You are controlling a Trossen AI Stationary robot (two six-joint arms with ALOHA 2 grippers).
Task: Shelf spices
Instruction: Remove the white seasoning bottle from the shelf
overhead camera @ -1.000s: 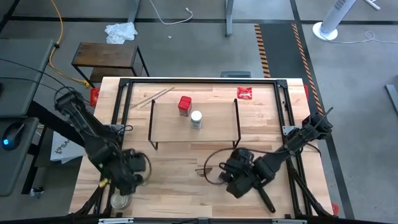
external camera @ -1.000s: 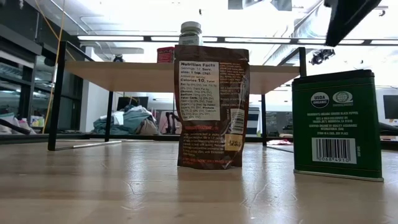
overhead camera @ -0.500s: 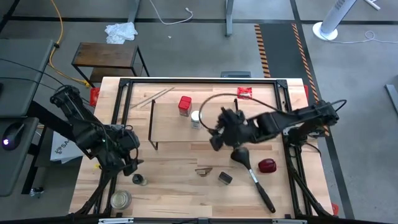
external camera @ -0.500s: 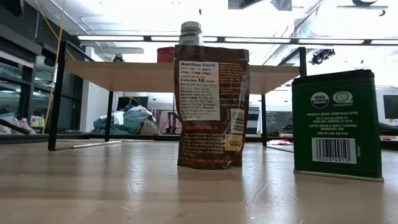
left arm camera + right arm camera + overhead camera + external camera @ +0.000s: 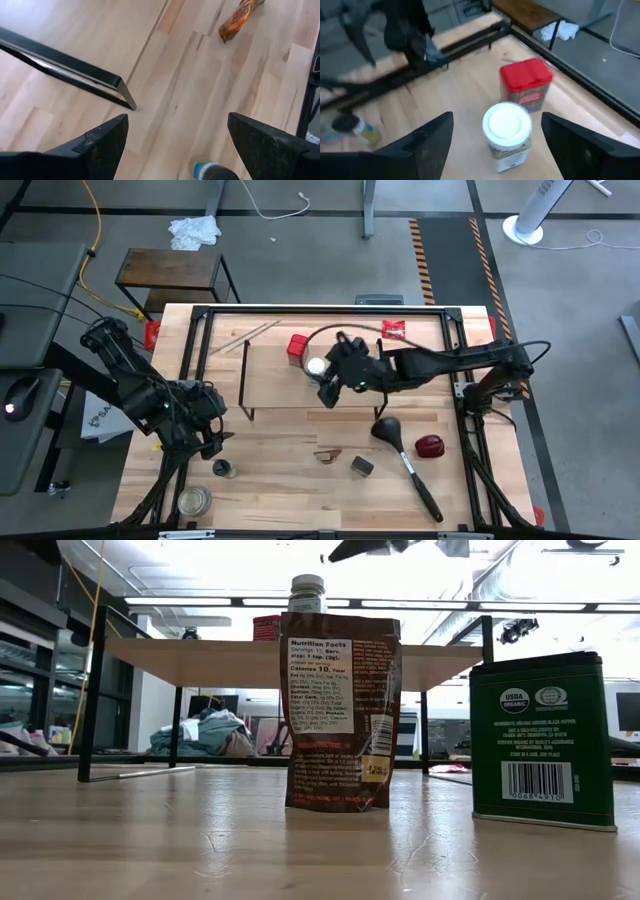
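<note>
Now right claw (image 5: 325,388) over the shelf (image 5: 280,390), released and empty, just beside white-capped jar (image 5: 316,367) and red tin (image 5: 297,347) (grouped there to leave room). Left claw (image 5: 213,442) released, waiting above the surface (image 5: 280,470).

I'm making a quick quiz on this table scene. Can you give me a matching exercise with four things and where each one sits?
Things:
1. red square tin
2. white-capped jar
3. clear glass jar with a metal lid
4. black spoon

Places:
A. table, near the front left corner
B. on the shelf, below the right gripper
C. table, in front of the shelf towards the right
D. on the shelf, towards its back edge

Pairs: 1-D, 2-B, 3-A, 4-C
</note>
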